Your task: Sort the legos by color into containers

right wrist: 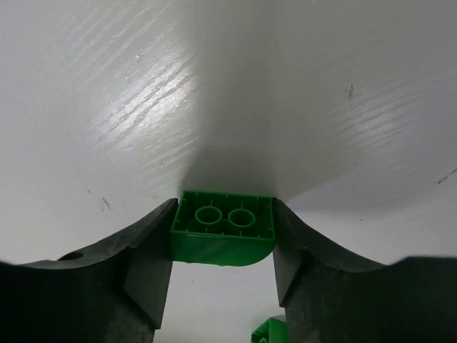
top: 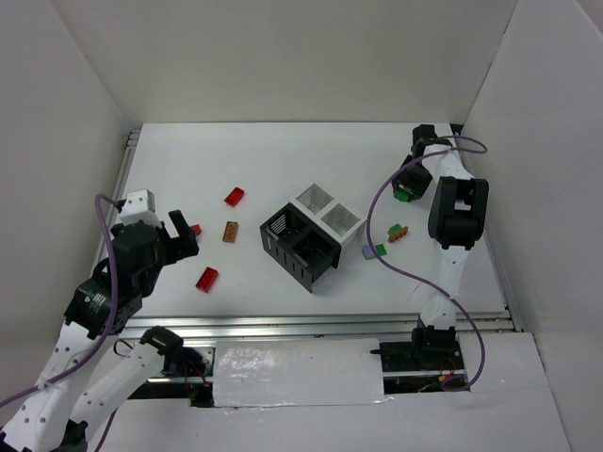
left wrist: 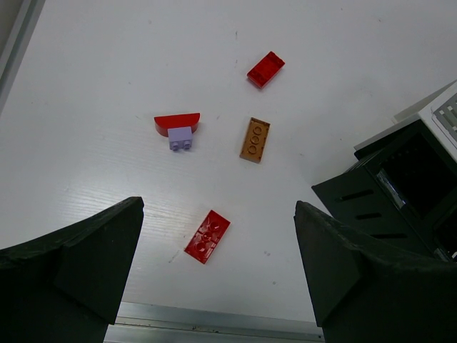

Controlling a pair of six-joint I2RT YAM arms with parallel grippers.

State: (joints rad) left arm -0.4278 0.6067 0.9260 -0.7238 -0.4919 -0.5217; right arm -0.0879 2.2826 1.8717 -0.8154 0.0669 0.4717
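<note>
White tabletop (top: pixel 283 160), far right corner: the right gripper (right wrist: pixel 223 214) pinches a green brick (right wrist: pixel 223 232), so the grasp looks made. Next comes letting go of it again. Left gripper (left wrist: pixel 218 214) hangs spread over red bricks (left wrist: pixel 207 237) near the left edge.

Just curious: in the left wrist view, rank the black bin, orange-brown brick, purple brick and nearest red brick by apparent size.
1. black bin
2. nearest red brick and orange-brown brick, about alike; red is closer, so unsure
3. purple brick
</note>
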